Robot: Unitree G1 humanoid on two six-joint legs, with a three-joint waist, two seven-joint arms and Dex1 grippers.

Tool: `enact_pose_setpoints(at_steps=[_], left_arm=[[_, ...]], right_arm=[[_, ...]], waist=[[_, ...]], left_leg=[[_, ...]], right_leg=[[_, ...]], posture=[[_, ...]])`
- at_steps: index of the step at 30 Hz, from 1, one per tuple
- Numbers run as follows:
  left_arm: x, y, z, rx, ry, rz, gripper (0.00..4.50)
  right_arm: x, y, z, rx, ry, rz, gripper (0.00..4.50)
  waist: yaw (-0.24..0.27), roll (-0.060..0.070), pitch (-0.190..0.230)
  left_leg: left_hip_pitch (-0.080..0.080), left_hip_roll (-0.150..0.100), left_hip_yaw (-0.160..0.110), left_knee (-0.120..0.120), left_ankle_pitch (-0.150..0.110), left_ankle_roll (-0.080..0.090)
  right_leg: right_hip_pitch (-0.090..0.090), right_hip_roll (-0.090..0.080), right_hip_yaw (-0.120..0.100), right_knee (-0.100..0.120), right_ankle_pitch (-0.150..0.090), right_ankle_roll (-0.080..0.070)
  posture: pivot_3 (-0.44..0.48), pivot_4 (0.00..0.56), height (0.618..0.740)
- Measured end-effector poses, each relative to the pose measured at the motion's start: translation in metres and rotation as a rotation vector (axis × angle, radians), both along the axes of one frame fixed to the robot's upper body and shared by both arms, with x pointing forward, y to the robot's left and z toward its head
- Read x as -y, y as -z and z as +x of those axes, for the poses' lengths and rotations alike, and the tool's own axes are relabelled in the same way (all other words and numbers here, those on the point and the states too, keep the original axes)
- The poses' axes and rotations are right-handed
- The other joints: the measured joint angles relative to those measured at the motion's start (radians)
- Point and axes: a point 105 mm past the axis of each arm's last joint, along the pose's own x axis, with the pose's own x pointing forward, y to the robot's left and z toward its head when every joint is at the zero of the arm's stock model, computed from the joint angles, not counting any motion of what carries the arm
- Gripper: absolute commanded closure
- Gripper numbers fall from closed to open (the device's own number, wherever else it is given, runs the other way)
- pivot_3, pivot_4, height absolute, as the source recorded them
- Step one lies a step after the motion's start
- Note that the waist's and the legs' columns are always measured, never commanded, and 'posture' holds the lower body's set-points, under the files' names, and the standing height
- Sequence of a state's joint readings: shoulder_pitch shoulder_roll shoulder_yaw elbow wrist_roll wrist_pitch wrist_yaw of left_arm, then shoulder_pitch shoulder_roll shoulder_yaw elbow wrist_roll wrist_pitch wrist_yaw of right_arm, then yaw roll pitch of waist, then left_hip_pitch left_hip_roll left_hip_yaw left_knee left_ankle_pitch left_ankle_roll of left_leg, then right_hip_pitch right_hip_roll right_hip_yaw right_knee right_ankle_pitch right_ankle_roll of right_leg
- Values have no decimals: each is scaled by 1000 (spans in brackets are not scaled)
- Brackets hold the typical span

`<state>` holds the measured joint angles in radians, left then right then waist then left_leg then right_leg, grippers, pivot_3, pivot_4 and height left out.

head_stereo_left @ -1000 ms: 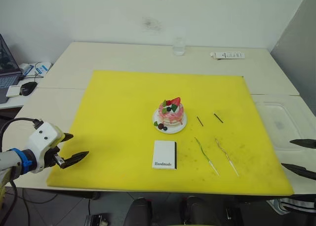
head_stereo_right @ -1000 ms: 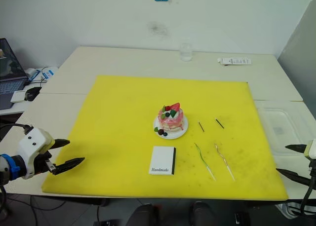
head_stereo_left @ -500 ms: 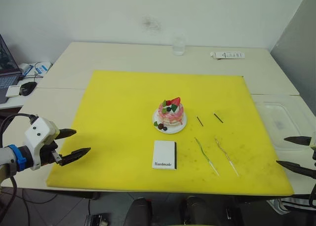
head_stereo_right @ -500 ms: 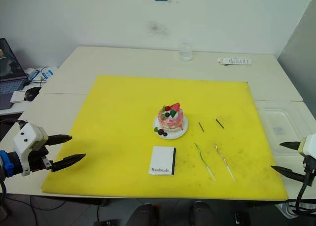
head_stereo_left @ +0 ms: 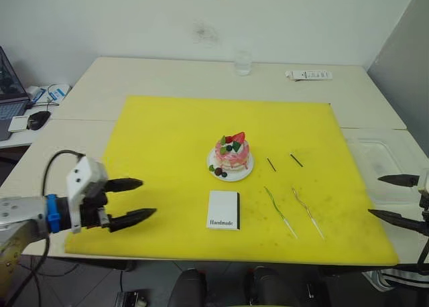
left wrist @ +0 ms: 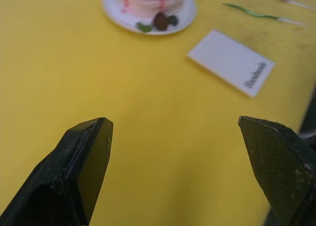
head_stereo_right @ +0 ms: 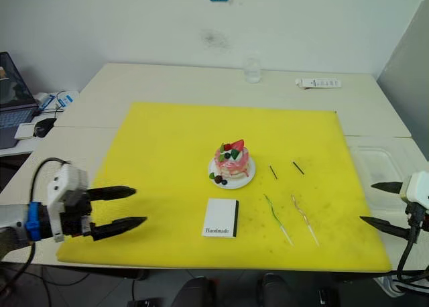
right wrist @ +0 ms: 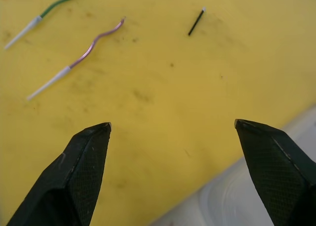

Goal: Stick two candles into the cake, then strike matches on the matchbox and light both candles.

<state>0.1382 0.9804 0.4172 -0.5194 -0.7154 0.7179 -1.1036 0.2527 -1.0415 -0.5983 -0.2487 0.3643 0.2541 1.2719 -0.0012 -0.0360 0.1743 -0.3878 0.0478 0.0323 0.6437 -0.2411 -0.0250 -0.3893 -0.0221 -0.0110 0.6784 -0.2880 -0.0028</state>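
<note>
Both candles (head_stereo_left: 295,210) lie flat on the yellow mat right of the matchbox (head_stereo_left: 223,209), long axes running near-to-far, nearer the empty, spread right gripper (head_stereo_left: 399,197) than the equally empty, spread left gripper (head_stereo_left: 132,201).

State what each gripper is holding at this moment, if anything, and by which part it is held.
Nothing is held. The left gripper and the right gripper are both open and empty, the left above the yellow mat and the right at its right edge.

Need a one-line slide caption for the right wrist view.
Open right gripper at the right edge of the yellow mat, facing two candles and a match lying flat.
</note>
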Motion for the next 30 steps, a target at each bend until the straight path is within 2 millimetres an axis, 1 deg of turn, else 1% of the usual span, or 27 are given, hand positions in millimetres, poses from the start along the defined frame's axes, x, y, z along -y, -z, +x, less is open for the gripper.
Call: enact_pose_setpoints(at_steps=[1,3,5,7,10,12,15,19,21,23,26,30], left_arm=[[6,-1,-2,-9,27,-11,0],[26,-5,-7,-27,110,-42,0],[44,-10,-11,-25,186,-71,0],[57,-16,-11,-14,230,-111,0],[73,-25,-11,3,289,-173,0],[81,-26,-15,-15,339,-192,0],[88,-24,-17,-36,389,-191,0],[96,-22,-21,-28,466,-178,0],[98,-22,-21,-24,483,-177,0],[101,-22,-22,-22,510,-183,0],[102,-23,-20,-19,519,-187,0],[104,-22,-18,-22,523,-191,0]], right_arm=[[-3,-1,0,0,-10,4,310],[-10,-4,-1,-6,-27,5,310],[-22,-9,-2,1,-64,16,310],[-36,-12,-7,-5,-105,25,310],[-58,-8,-18,-26,-129,66,310],[-68,2,-26,-47,-110,97,310],[-77,18,-35,-68,-51,136,310],[-91,39,-46,-62,71,177,310],[-91,44,-47,-38,120,174,310],[-93,54,-46,-12,194,191,310],[-98,66,-47,0,251,200,310],[-99,71,-44,38,303,193,310]], waist=[[0,0,0],[0,0,0],[1,1,0],[1,1,0],[2,0,0],[2,0,0],[2,0,0],[2,0,0],[0,0,0],[0,-1,0],[0,0,0],[0,0,0]], left_leg=[[0,0,0,0,0,0],[0,0,0,0,0,0],[0,0,0,0,0,0],[0,0,-1,1,0,0],[-1,0,-2,1,0,0],[-1,0,-1,1,0,0],[-1,-1,-1,1,0,0],[-1,-1,-1,1,0,0],[0,-1,-1,1,0,0],[0,-1,-1,1,0,0],[0,-1,-1,1,0,0],[-1,-1,-1,1,0,0]], right_leg=[[0,0,0,0,0,0],[0,0,0,0,0,0],[0,0,0,0,0,0],[0,1,0,0,0,0],[0,2,-1,0,0,1],[1,2,0,0,-1,2],[0,2,0,0,-1,3],[0,2,0,0,-1,3],[1,1,1,0,0,3],[1,2,1,0,0,3],[1,1,1,1,0,3],[0,2,1,0,-1,3]], posture=[[0,150,740],[0,150,740],[0,150,740],[0,150,740],[0,150,740],[0,150,740],[0,150,740],[0,150,740],[0,150,740],[0,150,740],[0,150,740],[0,150,740]])
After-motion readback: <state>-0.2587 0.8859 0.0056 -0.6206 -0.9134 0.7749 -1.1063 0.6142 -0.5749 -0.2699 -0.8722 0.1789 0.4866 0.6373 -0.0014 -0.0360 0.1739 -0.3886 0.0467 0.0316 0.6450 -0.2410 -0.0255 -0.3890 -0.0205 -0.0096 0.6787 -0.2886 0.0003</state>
